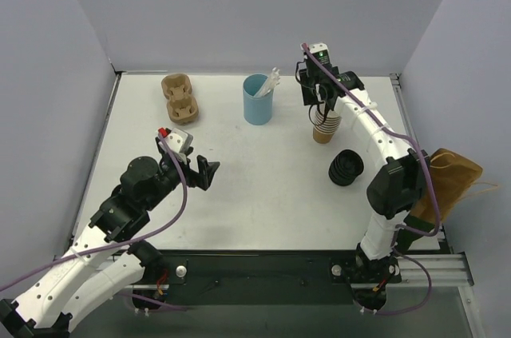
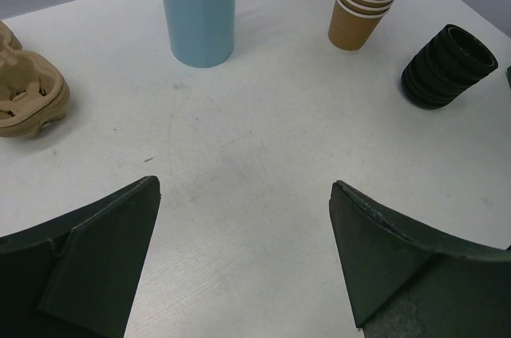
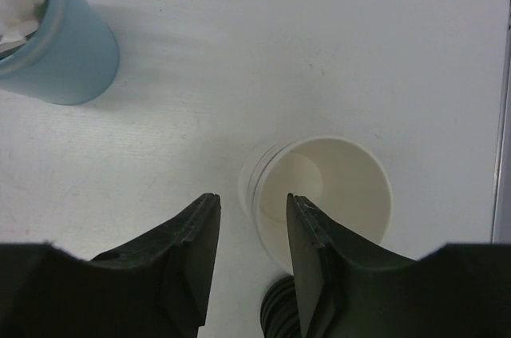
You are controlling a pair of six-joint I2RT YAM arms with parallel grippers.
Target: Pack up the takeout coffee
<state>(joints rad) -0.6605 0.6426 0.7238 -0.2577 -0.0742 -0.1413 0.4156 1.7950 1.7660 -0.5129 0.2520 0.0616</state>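
While the left fingers (image 1: 206,173) hang spread wide over the tabletop (image 1: 263,194), the right fingers (image 1: 326,106) stand parted astride the top rim of the paper-cup stack (image 1: 323,129). Black lids (image 1: 346,168) lie stacked near it; where the takeout coffee sits I cannot tell.

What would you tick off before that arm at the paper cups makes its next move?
1. Right gripper lined up on the top cup: ok, its fingers straddle the cup's wall.
2. Grip closed on that cup: not ok, the jaws stand apart.
3. Top cup empty: ok, its bare cream bottom shows.
4. Only one cup will lift off the cup stack: cannot tell.
5. Black lids at hand for capping: ok, stacked on the table beside the cups.
6. Left gripper out of the way: ok, open and over bare table, apart from the cups.
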